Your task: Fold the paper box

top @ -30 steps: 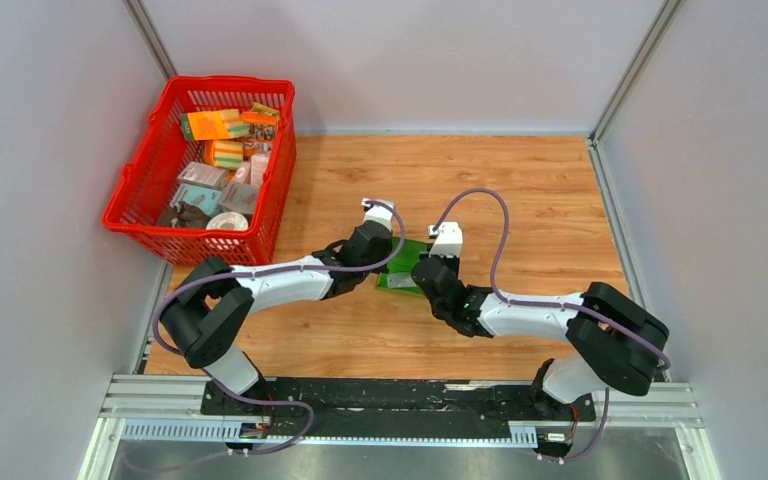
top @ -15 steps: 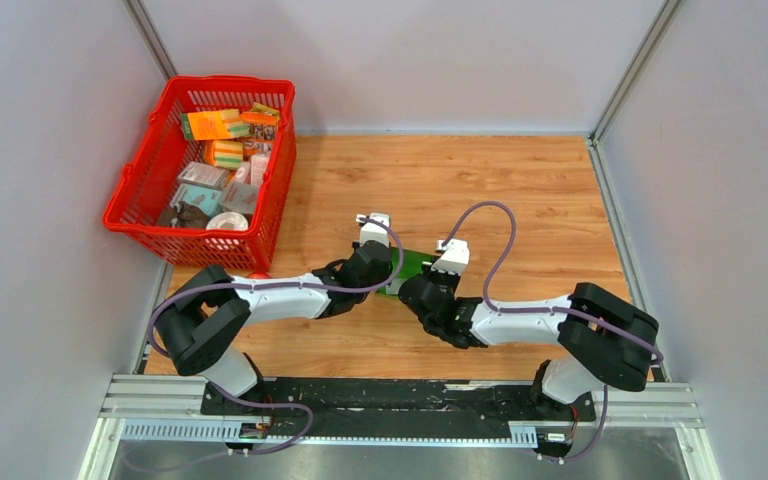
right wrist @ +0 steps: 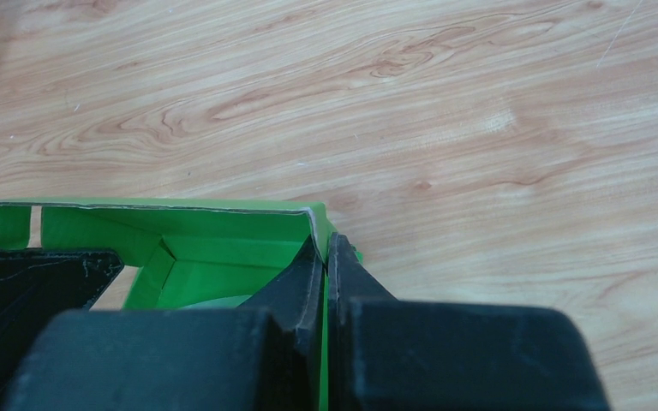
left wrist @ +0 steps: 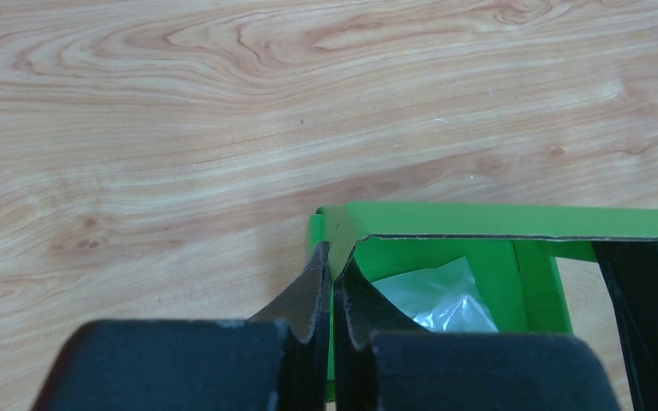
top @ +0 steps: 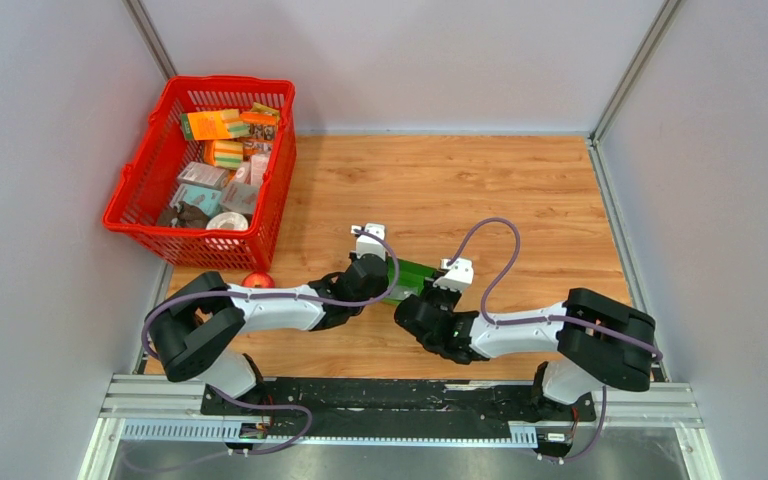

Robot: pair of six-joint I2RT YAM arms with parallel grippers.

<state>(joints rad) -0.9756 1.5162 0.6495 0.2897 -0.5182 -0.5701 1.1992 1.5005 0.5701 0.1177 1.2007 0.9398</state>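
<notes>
The paper box point(top: 416, 271) is bright green card, partly erected, lying on the wooden table between the two arms. In the left wrist view my left gripper point(left wrist: 334, 262) is shut on the left wall of the paper box point(left wrist: 497, 224), near its corner. A clear plastic bag point(left wrist: 442, 296) lies inside. In the right wrist view my right gripper point(right wrist: 326, 245) is shut on the right wall of the paper box point(right wrist: 180, 221) at its corner. From above, the left gripper point(top: 388, 283) and right gripper point(top: 423, 296) pinch opposite ends; most of the box is hidden under them.
A red basket point(top: 146, 176) with several small packages stands at the back left. A small red-orange round thing point(top: 257, 281) lies by the left arm's elbow. Grey walls enclose the table on three sides. The arms' mounting rail point(top: 400, 395) runs along the near edge.
Both arms have drawn back toward the near edge, taking the green box with them. The red-orange round thing has come into view beside the left arm.
</notes>
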